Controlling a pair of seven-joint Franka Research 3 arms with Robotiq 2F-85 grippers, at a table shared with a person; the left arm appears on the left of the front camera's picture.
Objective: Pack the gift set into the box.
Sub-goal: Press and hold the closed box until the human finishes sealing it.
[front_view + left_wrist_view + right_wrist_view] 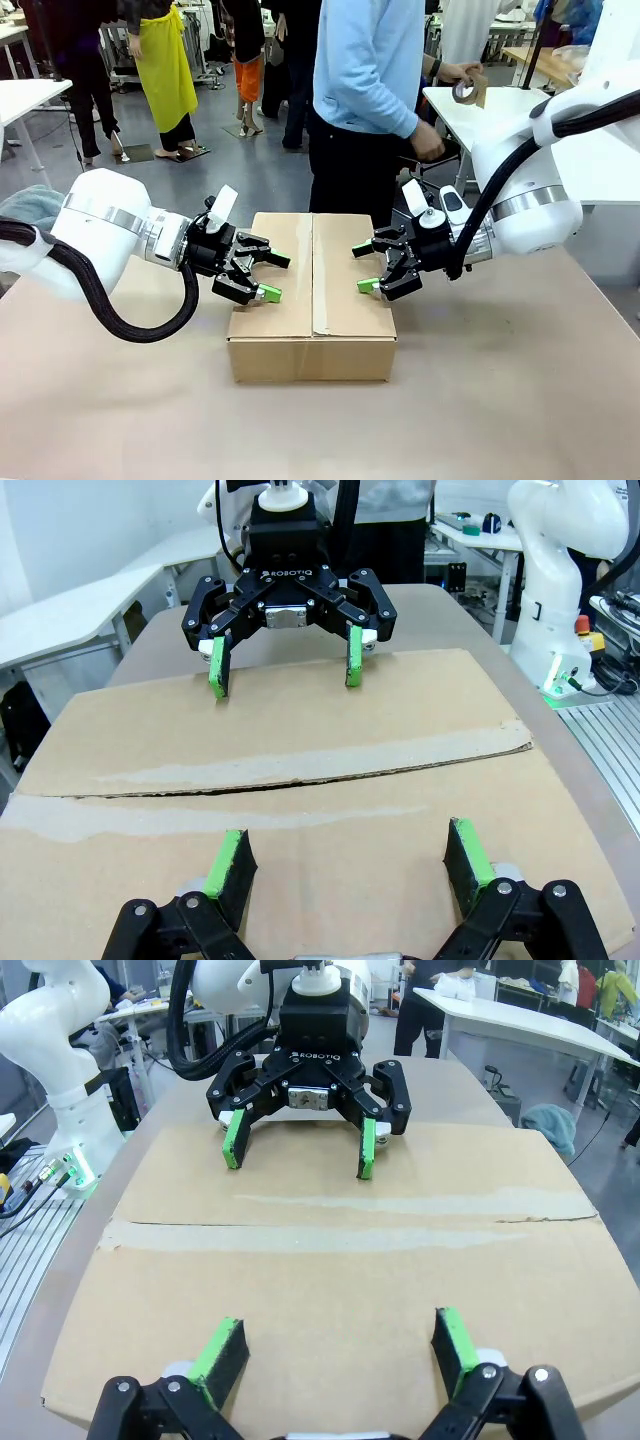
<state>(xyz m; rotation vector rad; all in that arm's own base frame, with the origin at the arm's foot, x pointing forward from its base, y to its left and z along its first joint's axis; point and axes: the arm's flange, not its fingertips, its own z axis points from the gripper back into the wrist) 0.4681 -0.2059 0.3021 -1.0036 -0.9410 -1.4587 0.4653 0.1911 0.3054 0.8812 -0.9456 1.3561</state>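
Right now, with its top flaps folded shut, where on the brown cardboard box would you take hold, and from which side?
Probably the two side walls of the plain brown corrugated cardboard box, squeezed between both hands: left hand from the robot's left, right hand from its right. The closed flat top offers no edge, and the box looks wider than either hand's open fingers.

The left gripper [350, 865] has its two fingers spread wide apart over the left flap of the box [300, 730], with nothing between the green pads [228, 865]. The top flaps are folded shut and meet in a seam [250, 785] running front to back. At the right edge of the box, the right gripper [285, 672] faces left, also spread wide, its pad tips at the right flap. The box stands on a brown table [450, 620].
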